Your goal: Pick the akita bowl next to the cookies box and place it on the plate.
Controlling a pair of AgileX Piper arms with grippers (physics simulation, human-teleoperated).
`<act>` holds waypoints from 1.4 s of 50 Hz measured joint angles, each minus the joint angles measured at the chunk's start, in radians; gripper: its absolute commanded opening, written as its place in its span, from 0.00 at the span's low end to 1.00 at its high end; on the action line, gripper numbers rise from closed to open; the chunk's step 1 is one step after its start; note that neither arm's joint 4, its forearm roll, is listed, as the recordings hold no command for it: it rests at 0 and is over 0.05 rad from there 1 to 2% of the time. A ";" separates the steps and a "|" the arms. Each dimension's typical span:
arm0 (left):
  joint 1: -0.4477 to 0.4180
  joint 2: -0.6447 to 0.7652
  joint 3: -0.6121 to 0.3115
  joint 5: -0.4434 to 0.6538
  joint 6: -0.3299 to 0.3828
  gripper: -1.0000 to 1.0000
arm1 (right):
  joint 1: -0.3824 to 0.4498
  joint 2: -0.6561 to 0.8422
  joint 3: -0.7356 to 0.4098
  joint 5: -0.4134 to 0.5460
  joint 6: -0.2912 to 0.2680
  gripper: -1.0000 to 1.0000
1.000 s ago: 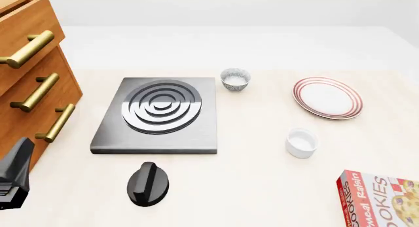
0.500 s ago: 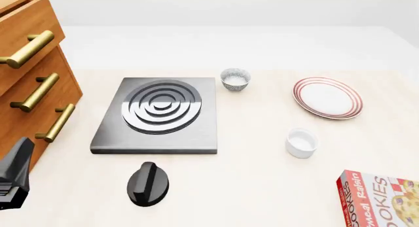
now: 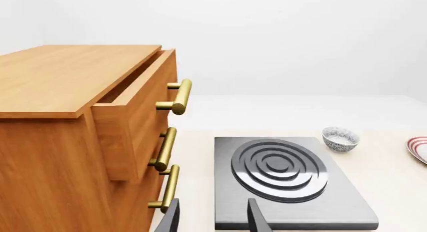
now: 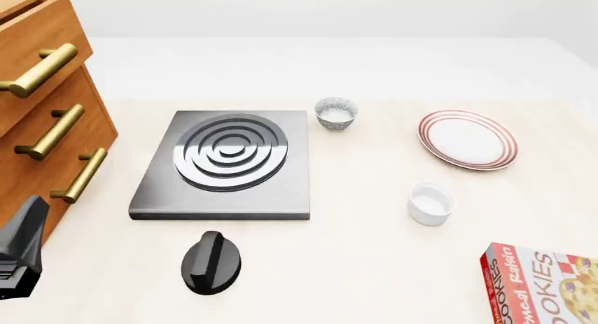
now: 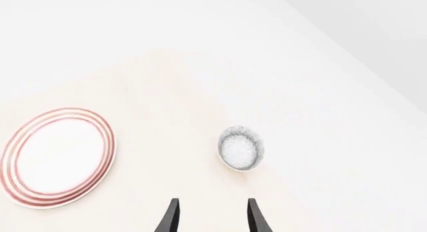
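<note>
A speckled akita bowl [image 4: 337, 114] stands off the stove's far right corner, well away from the cookies box [image 4: 542, 285], which the frame cuts at the near right. The plate [image 4: 467, 139] lies at the far right. The right wrist view shows a speckled bowl [image 5: 240, 148] beside the plate [image 5: 57, 157]; I cannot tell if it is the same bowl. My right gripper [image 5: 212, 218] is open, short of both and empty. My left gripper [image 3: 213, 219] is open short of the stove, by the cabinet, with the bowl [image 3: 340, 139] far ahead. Only a dark part of the left arm [image 4: 19, 257] shows in the front view.
A wooden drawer cabinet [image 4: 42, 121] with brass handles fills the left side. The dark stove plate [image 4: 224, 163] lies mid-table with a black knob [image 4: 211, 262] in front of it. A plain white cup [image 4: 430, 203] stands between the plate and the cookies box.
</note>
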 measured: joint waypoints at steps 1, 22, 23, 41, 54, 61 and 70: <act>0.000 0.000 0.000 0.000 0.000 1.00 | -0.005 0.009 -0.009 0.004 -0.001 1.00; 0.000 0.000 0.000 0.000 0.000 1.00 | -0.090 0.185 -0.226 0.101 -0.018 1.00; 0.000 0.000 0.000 0.000 0.000 1.00 | -0.094 0.195 -0.235 0.104 -0.018 1.00; 0.000 0.000 0.000 0.000 0.000 1.00 | -0.181 0.389 -0.367 0.123 0.004 1.00; 0.000 0.000 0.000 0.000 0.000 1.00 | -0.212 0.483 -0.441 0.137 0.037 1.00; 0.000 0.000 0.000 0.000 0.000 1.00 | -0.220 0.518 -0.470 0.142 0.056 1.00; 0.000 0.000 0.000 0.000 0.000 1.00 | -0.226 0.564 -0.500 0.140 0.077 1.00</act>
